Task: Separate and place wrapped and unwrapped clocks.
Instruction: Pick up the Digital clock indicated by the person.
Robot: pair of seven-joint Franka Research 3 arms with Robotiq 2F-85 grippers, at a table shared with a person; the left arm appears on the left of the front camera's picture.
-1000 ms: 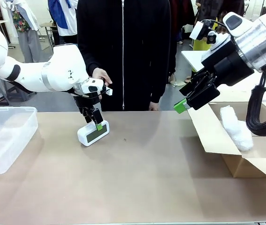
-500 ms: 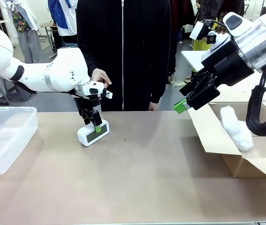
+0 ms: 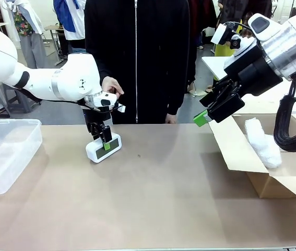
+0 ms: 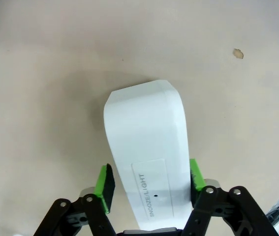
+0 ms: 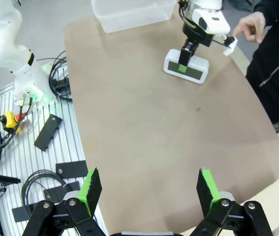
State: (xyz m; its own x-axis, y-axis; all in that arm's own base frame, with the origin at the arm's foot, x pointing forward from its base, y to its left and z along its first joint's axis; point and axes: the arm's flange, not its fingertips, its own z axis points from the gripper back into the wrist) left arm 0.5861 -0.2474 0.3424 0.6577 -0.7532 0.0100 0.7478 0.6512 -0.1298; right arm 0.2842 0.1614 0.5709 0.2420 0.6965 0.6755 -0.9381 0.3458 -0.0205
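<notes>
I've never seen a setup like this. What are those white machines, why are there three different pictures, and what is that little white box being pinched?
The white machines are two robot arms, each ending in a two-finger claw with green pads. One picture looks across the table toward a person standing opposite; the other two come from cameras on each arm's wrist. The left gripper straddles a bare white digital clock standing on the table; in its wrist view one pad touches the clock's side and the other stands just off it. The right gripper hangs open in the air above the cardboard box, which holds a bubble-wrapped bundle. A clear plastic tub sits on the robot's left.
</notes>
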